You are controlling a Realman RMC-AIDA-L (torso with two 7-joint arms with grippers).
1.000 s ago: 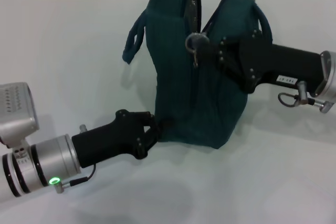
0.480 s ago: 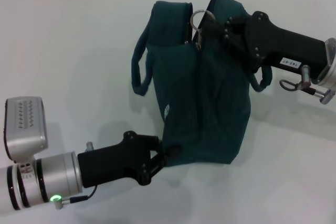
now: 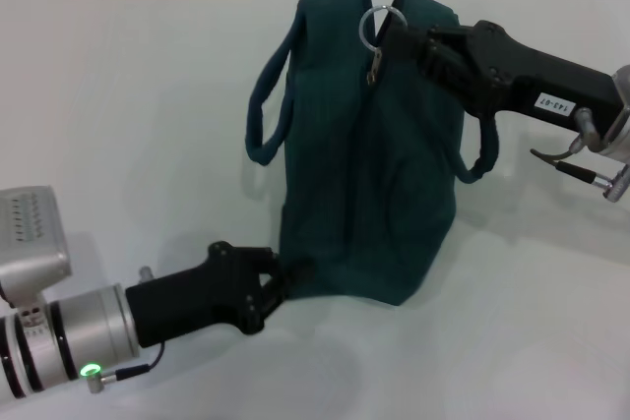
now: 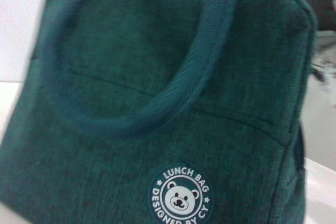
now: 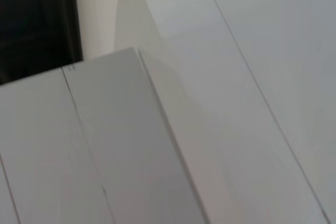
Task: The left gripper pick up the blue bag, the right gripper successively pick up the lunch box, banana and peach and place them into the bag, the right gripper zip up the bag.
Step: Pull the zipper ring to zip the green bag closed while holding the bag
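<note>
While clamped on the blue bag (image 3: 369, 154): left gripper (image 3: 281, 280) low, right gripper (image 3: 394, 34) at its ring pull (image 3: 381, 25).

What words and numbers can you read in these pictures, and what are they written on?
"LUNCH BAG" and "DESIGNED BY CY": on the round white bear logo on the blue bag, seen from the left wrist.
A short number on the white label on the right gripper arm: too small to read surely.
The right wrist view shows no writing.
</note>
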